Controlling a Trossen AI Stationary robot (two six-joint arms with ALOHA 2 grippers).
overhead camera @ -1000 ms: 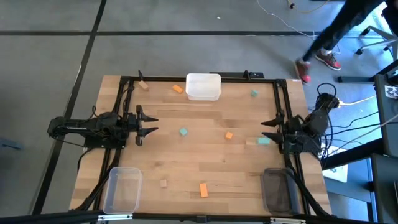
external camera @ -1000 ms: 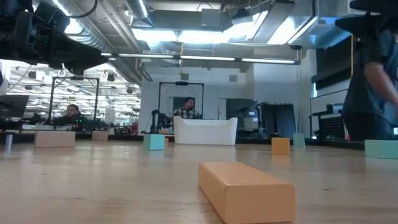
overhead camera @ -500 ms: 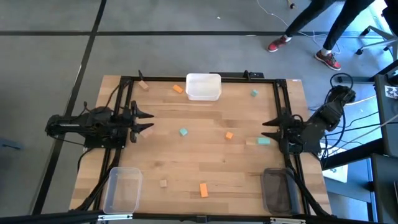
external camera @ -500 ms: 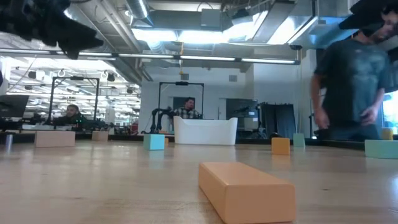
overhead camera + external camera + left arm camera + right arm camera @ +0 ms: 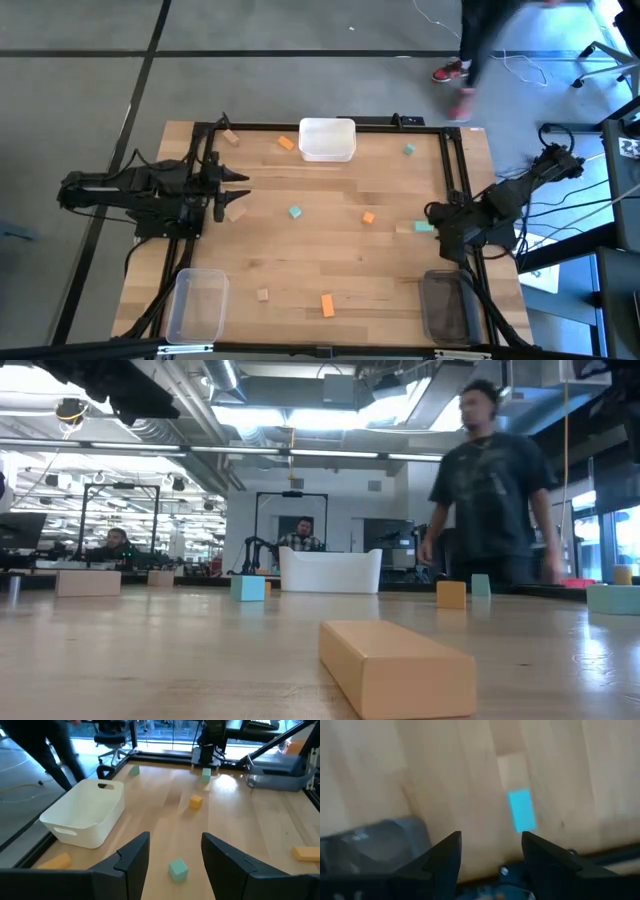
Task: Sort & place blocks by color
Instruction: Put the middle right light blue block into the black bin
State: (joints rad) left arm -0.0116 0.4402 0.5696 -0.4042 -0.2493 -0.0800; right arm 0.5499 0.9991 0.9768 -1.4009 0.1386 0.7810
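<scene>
Overhead, the white bin (image 5: pixel 327 139) at the far middle edge of the counter (image 5: pixel 330 255) serves as the landmark for everything else. Just beside it, on the left arm's side, lies an orange block (image 5: pixel 286 143), and farther out toward that corner a tan block (image 5: pixel 231 137). On the bin's other side, toward the right arm, sits a small teal cube (image 5: pixel 409 150). Nearer the front from the bin, a teal cube (image 5: pixel 295 212) and an orange cube (image 5: pixel 368 217) rest well apart on bare wood, and a teal bar (image 5: pixel 424 226) lies farther toward the right arm. Far from the bin, near the front edge, are an orange bar (image 5: pixel 327 305) and a small tan cube (image 5: pixel 263 294), between two clear bins, one at the left front corner (image 5: pixel 195 303) and one at the right front corner (image 5: pixel 447 306).

The left hand (image 5: pixel 232 192) hovers at the left edge of the counter with its fingers (image 5: pixel 134 860) spread and nothing between them; its wrist view looks past them to the teal cube and the white bin. The right hand (image 5: pixel 438 222) hangs at the right edge, just beside the teal bar, fingers (image 5: pixel 442 859) likewise spread and empty, with the teal bar ahead of them.

A person (image 5: pixel 492 500) stands beyond the counter's far edge, on the right arm's side of the bin.
</scene>
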